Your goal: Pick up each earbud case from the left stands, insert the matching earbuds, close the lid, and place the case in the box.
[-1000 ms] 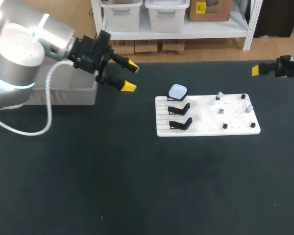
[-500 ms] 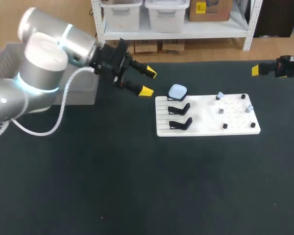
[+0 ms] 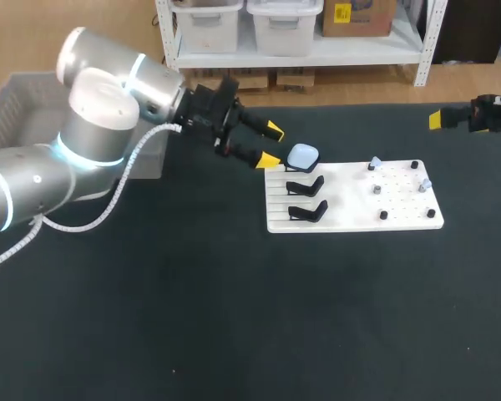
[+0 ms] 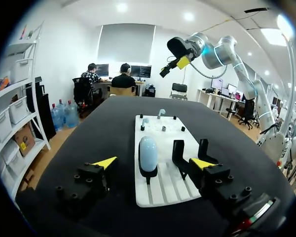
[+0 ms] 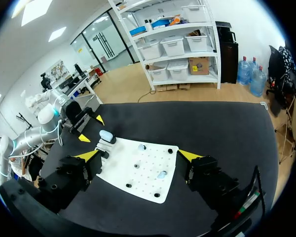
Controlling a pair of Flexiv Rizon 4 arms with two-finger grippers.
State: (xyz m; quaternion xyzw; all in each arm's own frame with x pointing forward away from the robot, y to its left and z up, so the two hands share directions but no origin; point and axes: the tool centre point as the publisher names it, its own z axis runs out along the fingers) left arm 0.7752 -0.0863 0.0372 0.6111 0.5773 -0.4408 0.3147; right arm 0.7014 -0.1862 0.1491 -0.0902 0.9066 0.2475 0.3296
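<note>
Holds left gripper (image 3: 270,145) open just short of pale blue oval plastic earbud case (image 3: 302,155), right gripper (image 5: 138,155) open too, well apart.

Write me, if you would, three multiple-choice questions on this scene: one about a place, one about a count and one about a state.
1. Counting from the left gripper, which black stand holds the blue earbud case?
A. the nearest
B. the middle
C. the farthest

2. How many stands on the white board are empty?
A. none
B. one
C. two

3. How is the left gripper?
A. open, holding nothing
B. shut on the case
C. shut on an earbud

Answers:
1 A: the case sits on the end stand, right beside the gripper's yellow tips.
2 C: the middle stand and the last stand hold nothing.
3 A: its fingers stand wide apart, with the case ahead of them and untouched.
</note>
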